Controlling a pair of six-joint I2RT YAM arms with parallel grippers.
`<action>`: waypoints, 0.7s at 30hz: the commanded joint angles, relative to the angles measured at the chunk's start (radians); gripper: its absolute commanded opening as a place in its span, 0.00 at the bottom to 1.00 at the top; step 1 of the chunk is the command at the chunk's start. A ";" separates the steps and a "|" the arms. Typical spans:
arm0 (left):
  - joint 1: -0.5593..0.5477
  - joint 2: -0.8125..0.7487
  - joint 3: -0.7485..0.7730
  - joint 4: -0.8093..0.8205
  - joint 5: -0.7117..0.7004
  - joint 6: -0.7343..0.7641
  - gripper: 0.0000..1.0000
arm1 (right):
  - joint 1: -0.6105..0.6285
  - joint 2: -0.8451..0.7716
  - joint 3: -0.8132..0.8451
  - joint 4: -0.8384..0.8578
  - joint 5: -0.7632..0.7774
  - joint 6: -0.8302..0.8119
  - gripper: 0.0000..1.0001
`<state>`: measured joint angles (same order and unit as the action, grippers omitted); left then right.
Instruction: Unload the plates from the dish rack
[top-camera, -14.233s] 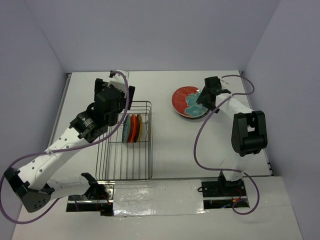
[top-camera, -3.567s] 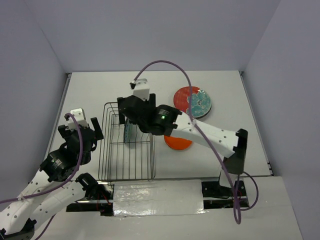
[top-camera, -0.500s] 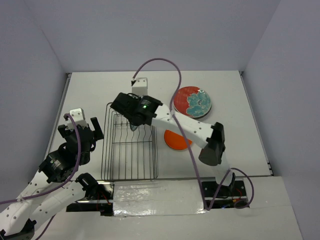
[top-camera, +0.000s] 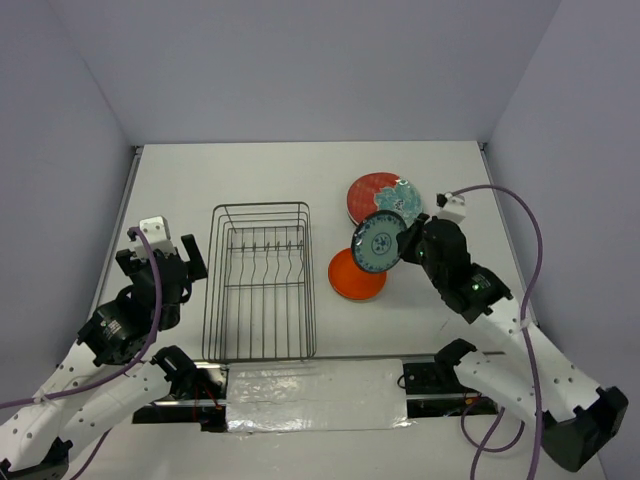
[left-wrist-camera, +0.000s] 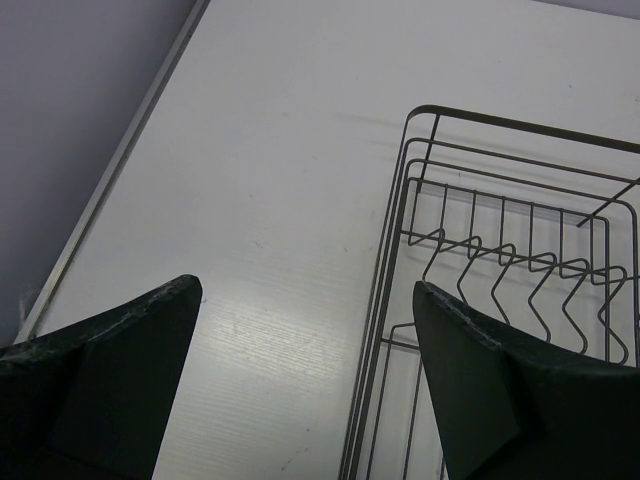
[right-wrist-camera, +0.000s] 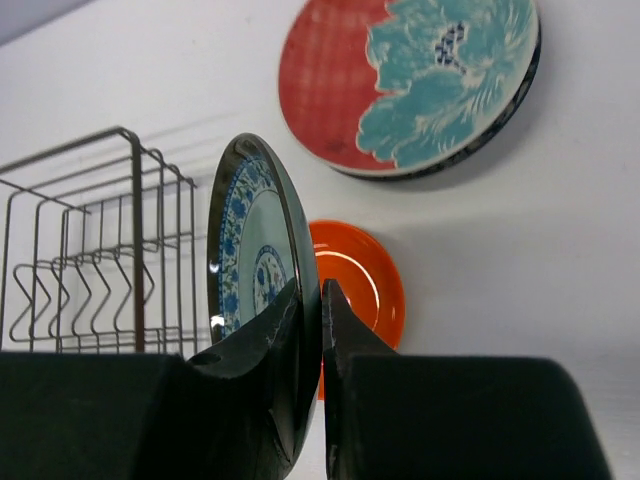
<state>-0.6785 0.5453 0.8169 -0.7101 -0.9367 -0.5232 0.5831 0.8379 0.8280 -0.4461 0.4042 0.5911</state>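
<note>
So the flat white table (top-camera: 450, 170) has a grey wire dish rack (top-camera: 260, 285) on its left half, a small round orange plate (top-camera: 350, 282) just right of it, and a big round red plate with a teal flower (top-camera: 372, 195) further back.

I'm holding the blue-patterned plate (top-camera: 379, 241) tilted, rim pinched in my right gripper (right-wrist-camera: 320, 310), just above the orange plate (top-camera: 355, 281) lying flat. The red floral plate (top-camera: 366, 194) lies flat beyond. The wire dish rack (top-camera: 213, 290) sits to the left.
</note>
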 joint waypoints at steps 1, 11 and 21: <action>-0.006 -0.011 -0.004 0.037 -0.002 0.018 0.99 | -0.109 -0.052 -0.120 0.288 -0.300 -0.063 0.00; -0.007 -0.010 -0.005 0.043 0.012 0.031 0.99 | -0.255 0.128 -0.300 0.495 -0.533 -0.007 0.08; -0.007 -0.008 -0.007 0.052 0.026 0.038 1.00 | -0.266 0.236 -0.331 0.529 -0.542 -0.017 0.62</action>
<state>-0.6823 0.5453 0.8150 -0.7017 -0.9134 -0.4999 0.3260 1.0714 0.4973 0.0078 -0.1249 0.5877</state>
